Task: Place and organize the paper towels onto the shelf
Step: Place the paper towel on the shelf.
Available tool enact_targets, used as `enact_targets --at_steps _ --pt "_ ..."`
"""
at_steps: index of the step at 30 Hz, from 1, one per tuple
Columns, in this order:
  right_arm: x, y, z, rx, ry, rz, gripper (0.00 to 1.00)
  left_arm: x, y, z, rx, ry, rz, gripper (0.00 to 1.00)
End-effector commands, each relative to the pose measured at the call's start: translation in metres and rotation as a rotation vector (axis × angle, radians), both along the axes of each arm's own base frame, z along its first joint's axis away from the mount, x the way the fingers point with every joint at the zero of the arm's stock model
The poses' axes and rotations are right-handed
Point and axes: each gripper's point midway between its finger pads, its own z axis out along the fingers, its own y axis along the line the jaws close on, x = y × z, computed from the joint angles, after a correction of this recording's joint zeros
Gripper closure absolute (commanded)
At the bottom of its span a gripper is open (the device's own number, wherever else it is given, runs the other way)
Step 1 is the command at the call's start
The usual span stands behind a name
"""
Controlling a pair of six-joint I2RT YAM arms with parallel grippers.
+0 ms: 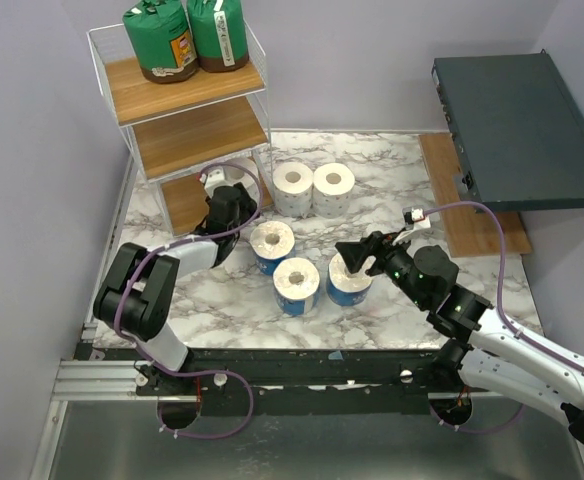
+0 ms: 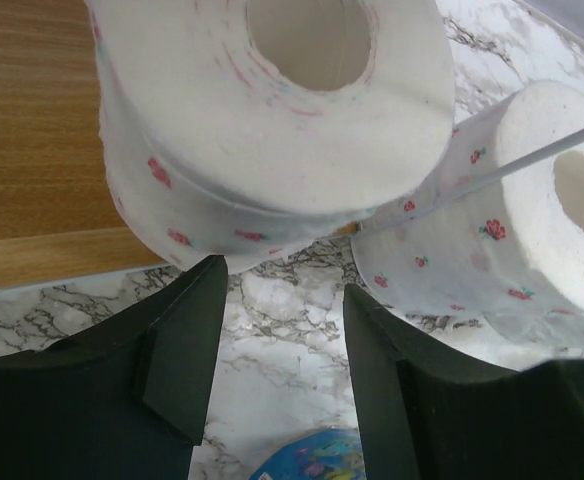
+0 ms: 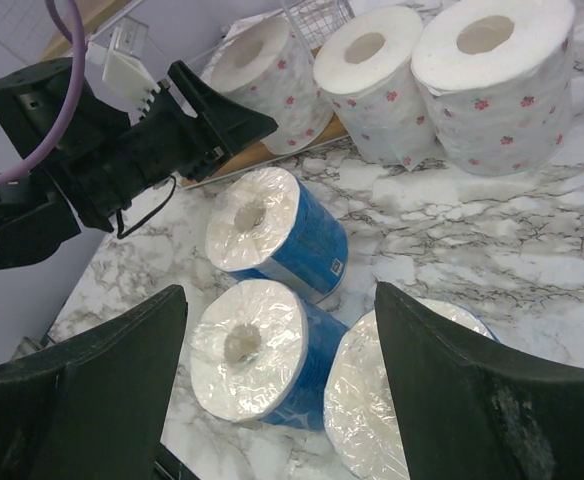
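Observation:
The shelf [image 1: 200, 137] of white wire and wood stands at the back left with two green-wrapped paper towels [image 1: 184, 37] on its top board. My left gripper [image 1: 228, 196] is open and empty at the bottom board. Just beyond its fingers [image 2: 190, 330] sits a flowered white roll [image 2: 272, 110] on that board [image 2: 32, 150]. Two more white rolls [image 1: 313, 187] stand on the marble beside the shelf. Three blue-wrapped rolls [image 1: 296, 284] stand mid-table. My right gripper [image 1: 358, 256] hangs open over the rightmost one [image 3: 412, 400], with nothing held.
A dark grey flat box [image 1: 522, 130] lies at the back right, over a wooden board [image 1: 477, 225]. A thin shelf wire [image 2: 532, 160] crosses in front of the nearest loose white roll [image 2: 532, 230]. Walls close in the table at the left and back.

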Motion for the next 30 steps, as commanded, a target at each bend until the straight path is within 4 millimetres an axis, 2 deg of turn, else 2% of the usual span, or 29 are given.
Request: enact_targets --at_steps 1,5,10,13,19,23,28,29,30 --pt "0.002 -0.006 -0.007 -0.031 0.004 -0.029 0.21 -0.005 -0.005 0.032 -0.04 -0.105 -0.049 0.45" --pt "0.004 -0.008 -0.004 -0.036 0.001 -0.038 0.21 -0.017 -0.004 0.047 -0.049 -0.136 -0.065 0.4" --pt "0.008 -0.009 0.001 -0.026 0.004 -0.065 0.21 -0.042 -0.005 0.074 -0.076 -0.181 -0.08 0.36" --pt "0.013 -0.008 0.0 -0.025 0.036 -0.092 0.21 -0.064 -0.008 0.091 -0.074 -0.208 -0.092 0.33" --pt "0.029 -0.003 -0.021 -0.111 0.17 -0.167 0.2 -0.119 -0.012 0.102 -0.059 -0.206 -0.097 0.31" --pt "0.042 0.002 -0.03 -0.175 0.241 -0.214 0.19 -0.151 -0.001 0.105 -0.05 -0.19 -0.076 0.3" --pt "0.053 0.01 -0.032 -0.195 0.285 -0.243 0.17 -0.186 0.037 0.099 -0.007 -0.129 0.008 0.27" --pt "0.055 0.012 -0.033 -0.194 0.292 -0.246 0.17 -0.191 0.043 0.099 -0.003 -0.124 0.02 0.24" --pt "0.056 0.014 -0.033 -0.188 0.297 -0.249 0.17 -0.197 0.049 0.098 -0.006 -0.118 0.033 0.14"
